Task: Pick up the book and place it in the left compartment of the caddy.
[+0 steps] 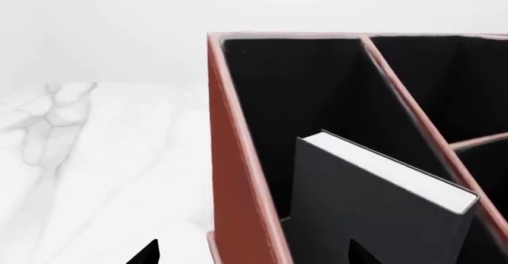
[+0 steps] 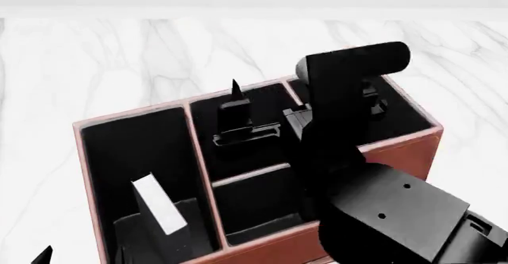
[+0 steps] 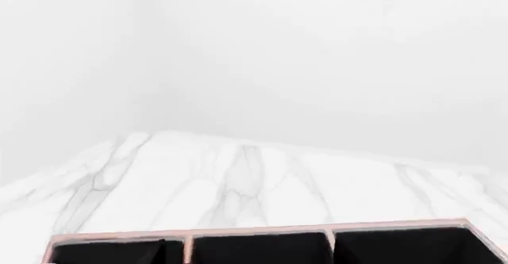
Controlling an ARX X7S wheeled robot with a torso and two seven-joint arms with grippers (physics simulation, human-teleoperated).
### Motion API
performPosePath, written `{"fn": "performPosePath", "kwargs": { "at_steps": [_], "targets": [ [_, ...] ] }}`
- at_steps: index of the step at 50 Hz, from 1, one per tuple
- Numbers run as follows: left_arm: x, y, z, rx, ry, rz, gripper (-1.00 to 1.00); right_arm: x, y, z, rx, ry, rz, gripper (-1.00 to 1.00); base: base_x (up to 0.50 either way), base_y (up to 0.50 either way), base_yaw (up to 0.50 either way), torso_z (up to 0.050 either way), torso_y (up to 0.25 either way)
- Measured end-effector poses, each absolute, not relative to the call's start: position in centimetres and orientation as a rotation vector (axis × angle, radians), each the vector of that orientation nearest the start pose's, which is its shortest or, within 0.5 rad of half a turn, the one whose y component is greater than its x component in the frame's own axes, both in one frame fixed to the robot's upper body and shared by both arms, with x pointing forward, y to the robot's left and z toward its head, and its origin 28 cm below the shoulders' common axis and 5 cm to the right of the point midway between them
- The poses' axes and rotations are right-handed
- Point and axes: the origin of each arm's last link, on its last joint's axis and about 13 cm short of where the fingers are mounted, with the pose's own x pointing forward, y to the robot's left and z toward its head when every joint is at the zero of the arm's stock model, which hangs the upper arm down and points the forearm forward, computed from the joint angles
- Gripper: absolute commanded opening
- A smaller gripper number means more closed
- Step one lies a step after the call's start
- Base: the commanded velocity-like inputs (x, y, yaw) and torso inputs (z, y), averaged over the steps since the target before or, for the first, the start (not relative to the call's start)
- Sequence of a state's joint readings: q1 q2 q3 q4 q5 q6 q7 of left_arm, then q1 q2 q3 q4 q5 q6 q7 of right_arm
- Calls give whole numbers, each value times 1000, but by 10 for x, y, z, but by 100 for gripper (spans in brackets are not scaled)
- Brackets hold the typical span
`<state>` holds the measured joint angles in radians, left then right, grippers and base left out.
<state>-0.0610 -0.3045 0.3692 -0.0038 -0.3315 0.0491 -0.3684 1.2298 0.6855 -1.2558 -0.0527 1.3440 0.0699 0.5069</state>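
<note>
Head view had the book (image 2: 159,207) tilted inside the left compartment (image 2: 135,151) of the caddy (image 2: 413,148), left end effector (image 1: 254,253) spread around the caddy's left wall beside it, so I judged a careless retreat might snag it.

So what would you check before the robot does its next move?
1. Book in the right slot: ok. The book stands inside the left compartment.
2. Left gripper open: ok. Its fingertips sit wide apart.
3. Book resting stably: cannot tell. It leans tilted and its base is hidden.
4. Right arm clear of the caddy: not ok. It hangs over the middle cells.
5. Caddy upright on the table: ok.
</note>
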Motion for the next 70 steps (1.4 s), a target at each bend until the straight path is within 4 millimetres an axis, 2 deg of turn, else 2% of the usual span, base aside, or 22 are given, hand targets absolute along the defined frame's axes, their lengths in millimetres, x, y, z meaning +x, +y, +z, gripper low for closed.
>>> {"fn": "performPosePath", "kwargs": {
  "at_steps": [5, 13, 19, 25, 33, 46, 70],
  "targets": [
    [211, 207, 20, -27, 6, 23, 100, 285, -103, 185, 30, -140, 279, 100, 0, 0, 0, 0, 0],
    [210, 209, 29, -37, -21, 37, 100, 249, -110, 153, -25, -269, 187, 100, 0, 0, 0, 0, 0],
    [209, 210, 37, -51, -32, 42, 100, 232, -113, 141, -41, -309, 154, 100, 0, 0, 0, 0, 0],
    [210, 211, 49, -54, -52, 53, 100, 223, -116, 139, -36, -317, 123, 100, 0, 0, 0, 0, 0],
    [222, 213, 76, -27, -102, 72, 100, 218, -119, 149, -61, -341, 90, 100, 0, 0, 0, 0, 0],
    [241, 213, 131, 27, -241, 96, 100, 220, -125, 191, -102, -399, 45, 100, 0, 0, 0, 0, 0],
    [259, 213, 204, 26, -377, 141, 100, 226, -129, 242, -150, -423, 21, 100, 0, 0, 0, 0, 0]
  ]
}}
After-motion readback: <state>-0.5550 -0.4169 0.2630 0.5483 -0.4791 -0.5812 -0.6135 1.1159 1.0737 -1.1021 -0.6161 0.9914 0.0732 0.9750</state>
